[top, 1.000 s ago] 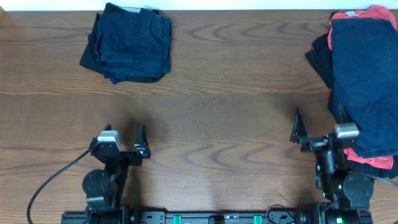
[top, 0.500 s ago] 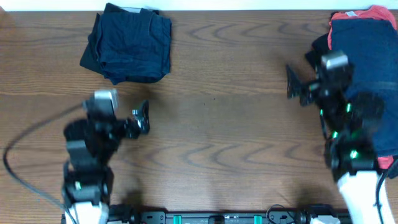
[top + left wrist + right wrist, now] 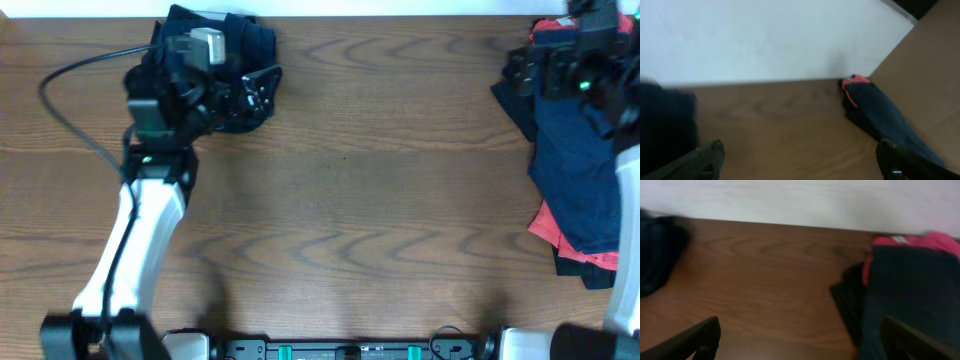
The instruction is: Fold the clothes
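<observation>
Wood table [image 3: 380, 200], white wall behind. Folded navy bundle [image 3: 258, 40] far left: one, looks done to me. Unfolded pile [image 3: 580, 180] far right: I count navy, red and black pieces, all left to fold. Left gripper [image 3: 800, 150] over bundle, right gripper [image 3: 801, 325] by pile. Both spread wide, empty.

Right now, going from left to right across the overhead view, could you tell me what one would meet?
cable → folded clothes → bare table → clothes pile. Both grippers overlap the clothes, so I leave them out.
</observation>
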